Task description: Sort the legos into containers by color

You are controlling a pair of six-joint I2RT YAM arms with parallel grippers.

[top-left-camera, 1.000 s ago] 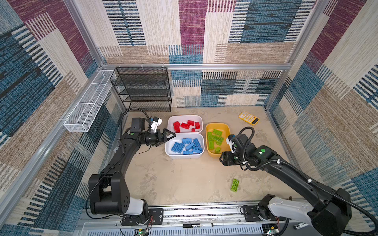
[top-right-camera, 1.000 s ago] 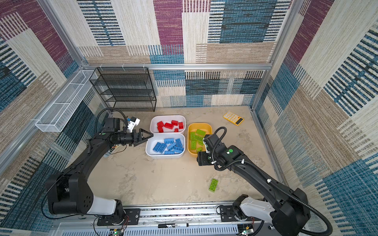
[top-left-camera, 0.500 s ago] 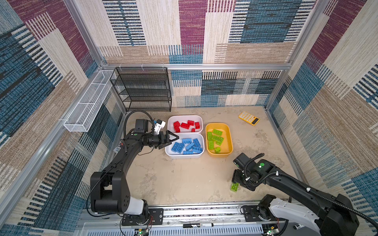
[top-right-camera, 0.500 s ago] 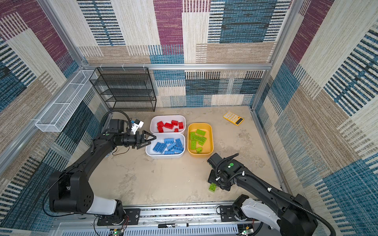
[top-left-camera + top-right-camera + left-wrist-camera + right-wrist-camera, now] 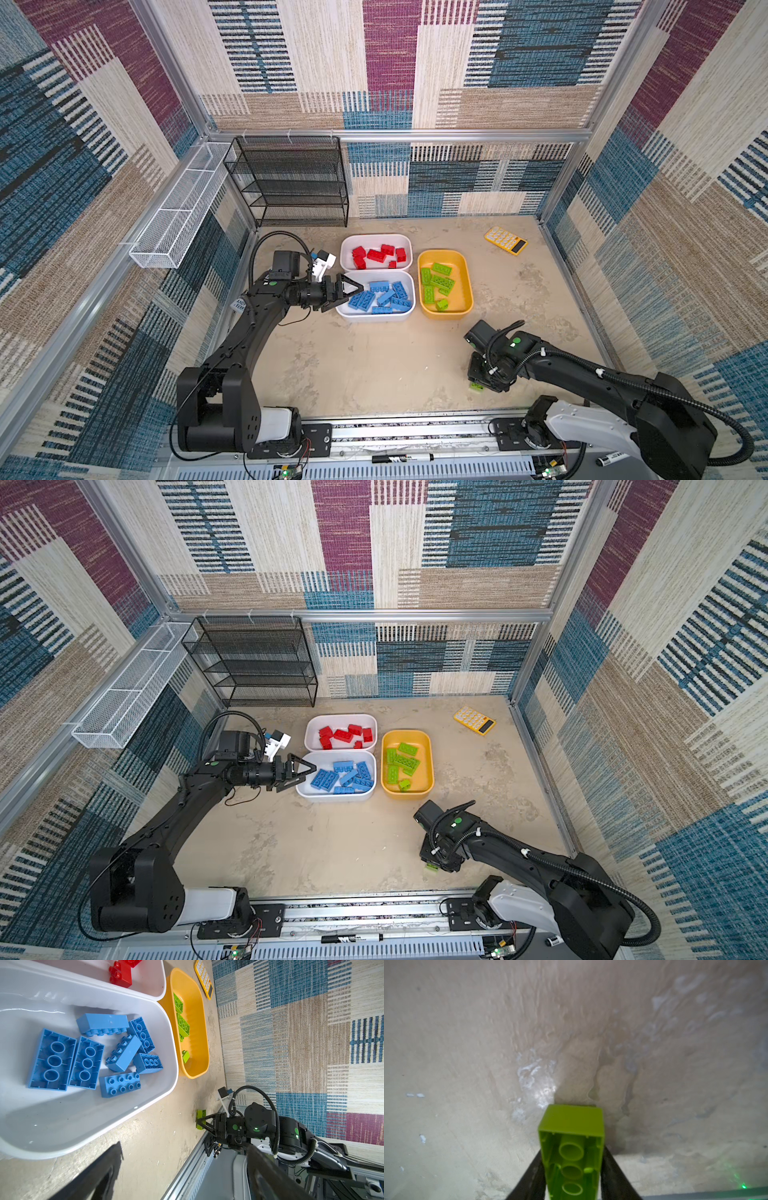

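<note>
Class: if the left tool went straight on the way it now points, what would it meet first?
Likely the blue bricks in the near white tub, though depth is unclear.

We list, in a top view:
- one black mesh shelf rack, upright against the back wall
- one long white wire basket, along the side wall just beside the rack
- one yellow calculator, flat on the beige tabletop near the far corner
- one marker pen, lying on the front rail
</note>
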